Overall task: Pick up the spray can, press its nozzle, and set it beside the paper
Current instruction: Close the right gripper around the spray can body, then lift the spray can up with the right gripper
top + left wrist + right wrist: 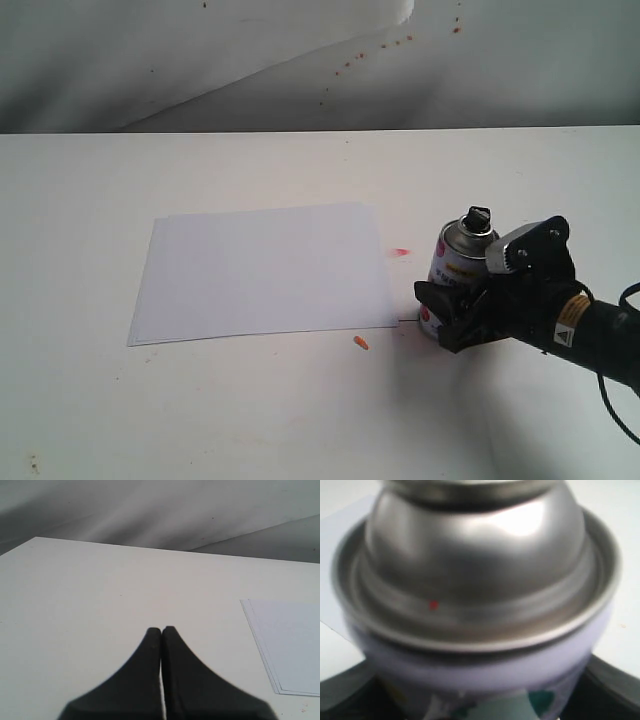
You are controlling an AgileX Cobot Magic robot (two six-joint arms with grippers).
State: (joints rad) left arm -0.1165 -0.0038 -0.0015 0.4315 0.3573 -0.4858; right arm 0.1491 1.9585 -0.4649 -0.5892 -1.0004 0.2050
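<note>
The spray can stands upright on the white table just right of the paper's near right corner, its black nozzle on top. The paper lies flat at the middle. My right gripper comes in from the right, its jaws shut on the can's lower body. The right wrist view is filled by the can's silver shoulder, with a dark finger at each side. My left gripper is shut on nothing above bare table, with the paper's edge off to one side. It is out of the exterior view.
A small orange scrap lies by the paper's near edge. A red paint smear marks the table between paper and can. A creased grey backdrop rises behind the table's far edge.
</note>
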